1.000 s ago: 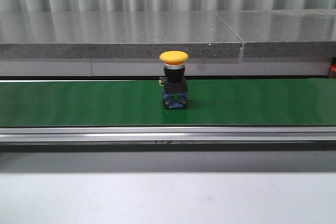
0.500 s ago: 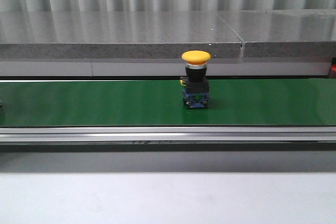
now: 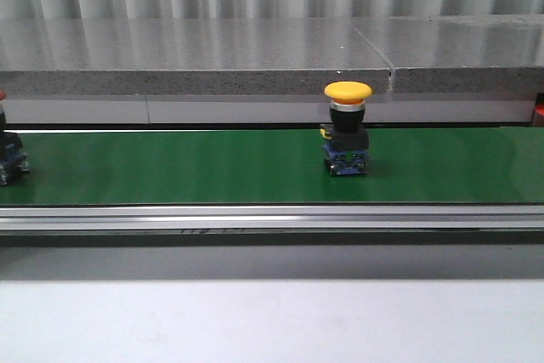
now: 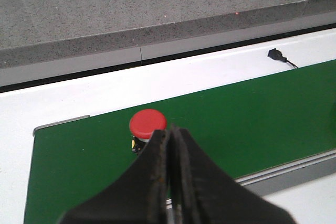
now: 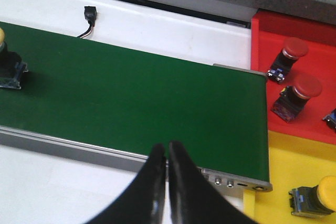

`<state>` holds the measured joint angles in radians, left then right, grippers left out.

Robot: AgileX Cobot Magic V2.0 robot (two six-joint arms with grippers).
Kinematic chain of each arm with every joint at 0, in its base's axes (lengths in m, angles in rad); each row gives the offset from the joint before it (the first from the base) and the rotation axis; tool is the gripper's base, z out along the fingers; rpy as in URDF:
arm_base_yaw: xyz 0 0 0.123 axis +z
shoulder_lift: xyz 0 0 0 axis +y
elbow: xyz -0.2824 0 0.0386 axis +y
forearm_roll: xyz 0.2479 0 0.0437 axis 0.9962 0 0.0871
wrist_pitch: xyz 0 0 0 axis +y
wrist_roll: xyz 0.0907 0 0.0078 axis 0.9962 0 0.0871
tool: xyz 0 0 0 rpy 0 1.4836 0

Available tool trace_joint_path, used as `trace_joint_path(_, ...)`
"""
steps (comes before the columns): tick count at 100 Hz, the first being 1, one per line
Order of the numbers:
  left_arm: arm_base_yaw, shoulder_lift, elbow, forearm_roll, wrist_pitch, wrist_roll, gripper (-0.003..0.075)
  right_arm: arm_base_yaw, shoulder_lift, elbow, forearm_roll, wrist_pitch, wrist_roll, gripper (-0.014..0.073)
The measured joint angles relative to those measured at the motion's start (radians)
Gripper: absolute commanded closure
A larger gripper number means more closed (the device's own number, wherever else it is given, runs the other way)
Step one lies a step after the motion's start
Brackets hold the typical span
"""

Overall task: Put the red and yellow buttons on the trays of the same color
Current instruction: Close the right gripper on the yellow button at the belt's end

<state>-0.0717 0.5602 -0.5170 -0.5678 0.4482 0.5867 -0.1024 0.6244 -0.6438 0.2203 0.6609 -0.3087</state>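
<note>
Both sets of fingers are pressed closed and empty: the left gripper (image 4: 170,145) hangs over a red mushroom-head push button (image 4: 147,123) newly arrived on the green conveyor belt (image 3: 170,167), the right gripper (image 5: 167,158) waits near the red plastic tray (image 5: 315,77) and yellow plastic tray (image 5: 283,166). The yellow mushroom-head push button (image 3: 347,91) has ridden rightward, so a pickup is probably due soon.

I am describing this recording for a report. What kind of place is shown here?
Probably a lab or workshop mock-up of a factory sorting line: a green conveyor belt carries a yellow button, and at its end a red tray and a yellow tray already hold sorted buttons.
</note>
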Motion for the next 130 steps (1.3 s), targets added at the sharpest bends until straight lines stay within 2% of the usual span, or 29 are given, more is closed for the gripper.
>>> trace_joint_path(5, 0.0, 0.0, 0.0, 0.0, 0.0, 0.0, 0.074, 0.0, 0.0, 0.0, 0.0, 0.006, 0.0, 0.0245)
trace_joint_path(12, 0.0, 0.0, 0.0, 0.0, 0.0, 0.0, 0.074, 0.0, 0.0, 0.0, 0.0, 0.015, 0.0, 0.0076)
trace_joint_path(19, 0.0, 0.0, 0.0, 0.0, 0.0, 0.0, 0.074, 0.0, 0.0, 0.0, 0.002, 0.023, 0.0, -0.0034)
trace_joint_path(24, 0.0, 0.0, 0.0, 0.0, 0.0, 0.0, 0.074, 0.0, 0.0, 0.0, 0.009, 0.025, 0.0, -0.0067)
trace_joint_path(50, -0.001, 0.0, 0.0, 0.0, 0.0, 0.0, 0.074, 0.022, 0.057, -0.004, 0.06, 0.026, -0.031, -0.0067)
trace_joint_path(66, -0.001, 0.0, 0.0, 0.0, 0.0, 0.0, 0.074, 0.105, 0.197, -0.036, 0.089, 0.012, -0.079, -0.0067)
trace_joint_path(100, -0.001, -0.002, 0.0, -0.001, 0.0, 0.0, 0.074, 0.282, 0.567, -0.143, 0.098, -0.124, -0.09, -0.0067)
trace_joint_path(130, -0.001, -0.002, 0.0, -0.001, 0.0, 0.0, 0.074, 0.319, 0.796, -0.269, 0.102, -0.184, -0.092, -0.0057)
